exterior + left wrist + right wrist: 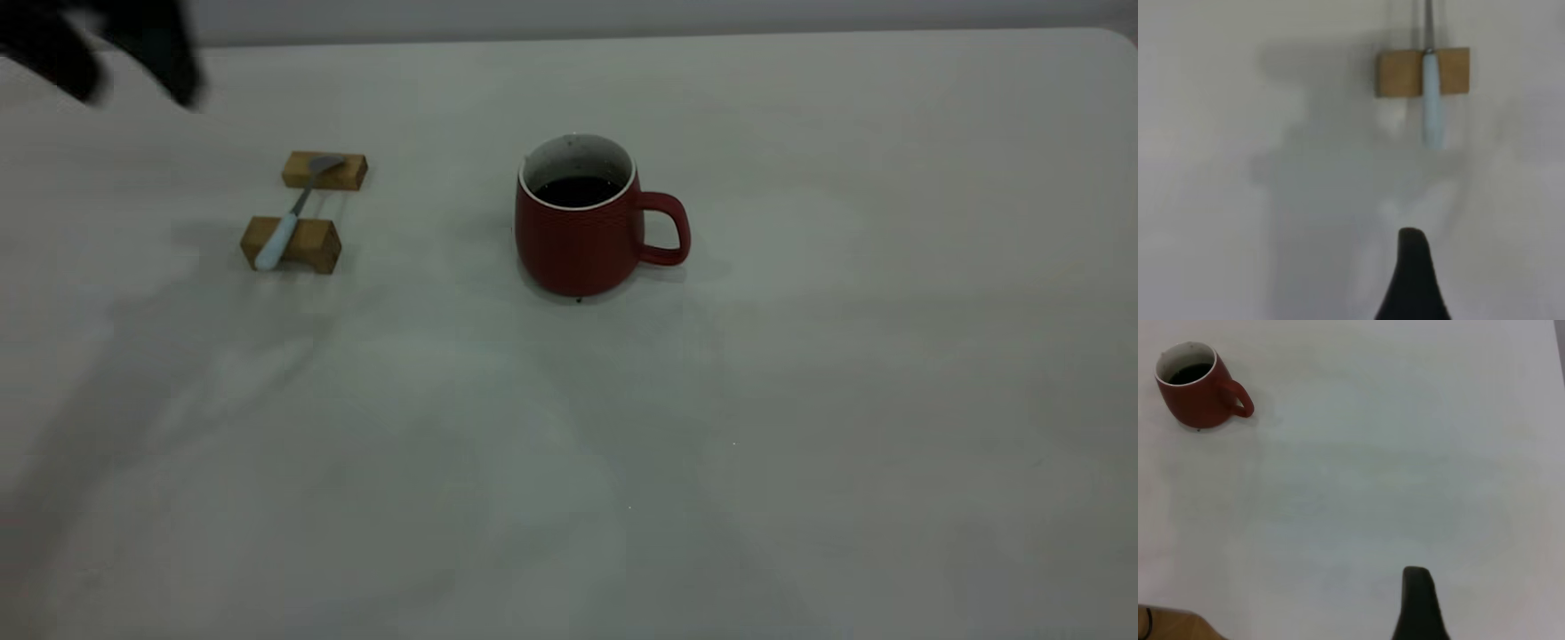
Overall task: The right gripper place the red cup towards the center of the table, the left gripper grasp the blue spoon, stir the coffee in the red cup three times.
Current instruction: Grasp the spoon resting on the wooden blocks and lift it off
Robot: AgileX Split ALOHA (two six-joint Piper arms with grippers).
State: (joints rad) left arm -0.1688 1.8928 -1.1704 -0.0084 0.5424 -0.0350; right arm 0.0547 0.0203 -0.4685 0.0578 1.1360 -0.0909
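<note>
Two wooden blocks (305, 213) are seen on the tabletop (800, 400) in the exterior view, one behind the other, and the blue spoon (292, 213) is laid across them: its pale handle rests on the nearer block and its grey bowl on the farther one. The red cup (582, 227) is set upright near the middle of the tabletop, well apart from the spoon, with its handle turned toward the right side of the view. The coffee (576, 189) is visible inside it as a dark pool below the white rim. The left gripper (116, 53) is seen only as a blurred black shape at the upper left corner, apart from the blocks; whether its jaws are spread or closed cannot be told.

In the left wrist view, one black jaw tip of the left gripper is shown over bare tabletop, with the spoon's handle lying over a block farther off and untouched.

In the right wrist view, a single black jaw tip of the right gripper (1421, 607) is shown, well apart from the cup, and its jaw state cannot be told either.
</note>
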